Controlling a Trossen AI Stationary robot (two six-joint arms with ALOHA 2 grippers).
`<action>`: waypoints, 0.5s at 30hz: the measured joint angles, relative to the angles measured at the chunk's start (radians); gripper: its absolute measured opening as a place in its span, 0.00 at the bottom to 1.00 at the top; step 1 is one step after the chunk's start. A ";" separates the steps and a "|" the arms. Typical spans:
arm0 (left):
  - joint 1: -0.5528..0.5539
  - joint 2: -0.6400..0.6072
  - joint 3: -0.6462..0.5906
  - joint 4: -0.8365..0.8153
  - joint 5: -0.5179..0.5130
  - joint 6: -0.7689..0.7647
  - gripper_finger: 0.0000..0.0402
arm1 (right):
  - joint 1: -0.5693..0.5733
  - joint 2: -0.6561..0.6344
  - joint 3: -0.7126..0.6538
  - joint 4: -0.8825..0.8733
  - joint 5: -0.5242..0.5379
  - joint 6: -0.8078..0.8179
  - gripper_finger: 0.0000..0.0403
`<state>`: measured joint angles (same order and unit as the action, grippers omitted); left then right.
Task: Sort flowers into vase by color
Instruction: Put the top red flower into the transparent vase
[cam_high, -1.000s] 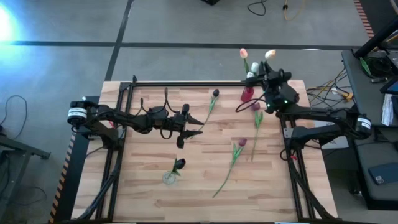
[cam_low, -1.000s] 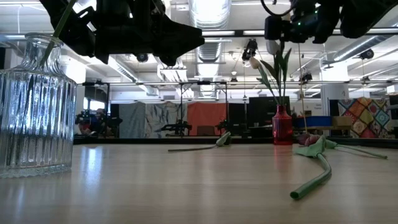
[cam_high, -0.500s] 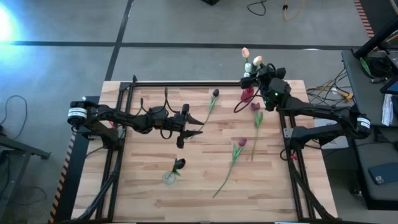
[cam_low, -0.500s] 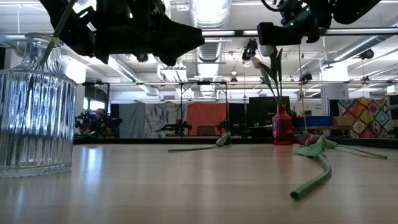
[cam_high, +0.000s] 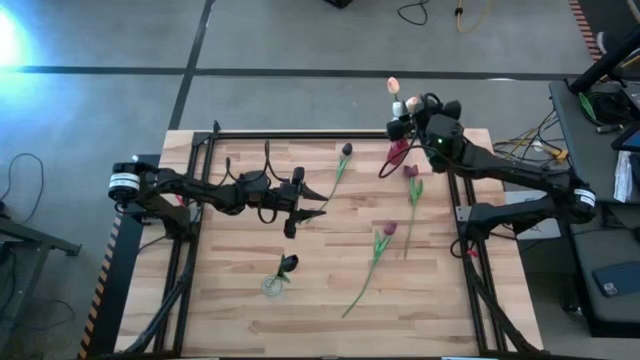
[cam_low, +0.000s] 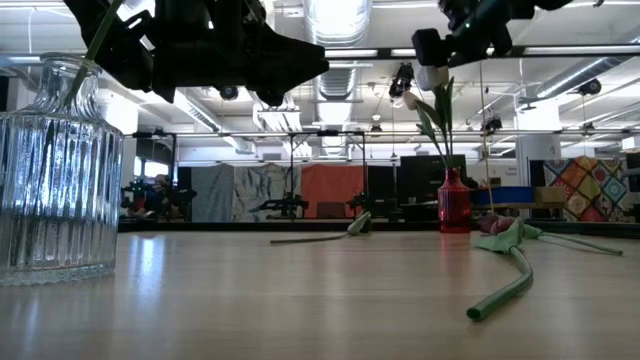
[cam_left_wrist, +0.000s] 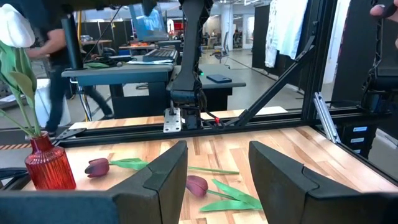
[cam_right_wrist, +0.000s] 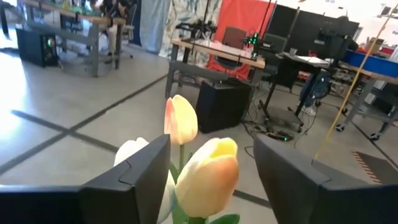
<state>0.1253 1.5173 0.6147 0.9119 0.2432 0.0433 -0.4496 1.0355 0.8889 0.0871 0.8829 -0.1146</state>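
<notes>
A small red vase (cam_high: 398, 152) stands at the table's far right with three pale tulips (cam_high: 393, 85) upright in it. My right gripper (cam_high: 405, 120) hovers open and level above that vase. In its wrist view a cream tulip head (cam_right_wrist: 208, 177) stands between the fingers, with a peach one (cam_right_wrist: 181, 119) just beyond. A clear glass vase (cam_high: 272, 285) near the front holds a dark tulip (cam_high: 288, 264). Three dark tulips (cam_high: 410, 172) lie flat on the wood. My left gripper (cam_high: 312, 205) waits open over the table's middle.
The loose dark tulips lie at the far middle (cam_high: 346, 150) and centre right (cam_high: 385, 228), stems pointing toward the near edge. A black frame rail (cam_high: 300, 135) runs along the far edge. Bare wood lies at the near left and near right.
My right gripper has turned a little and opened, letting go of a pale tulip. That tulip's head has swung from far right of the red vase to upright beside the other two.
</notes>
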 joint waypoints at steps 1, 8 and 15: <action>0.000 0.000 0.000 0.000 0.000 0.000 0.39 | 0.000 0.000 0.019 -0.035 0.000 0.005 0.57; 0.000 0.000 0.000 0.000 0.000 0.000 0.39 | 0.003 0.000 0.139 -0.197 -0.001 0.008 0.64; 0.001 0.000 0.000 0.000 0.000 0.008 0.39 | 0.044 -0.001 0.239 -0.276 -0.027 -0.044 0.65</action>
<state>0.1265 1.5173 0.6147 0.9118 0.2432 0.0512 -0.4054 1.0344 1.1279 -0.1889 0.8562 -0.1589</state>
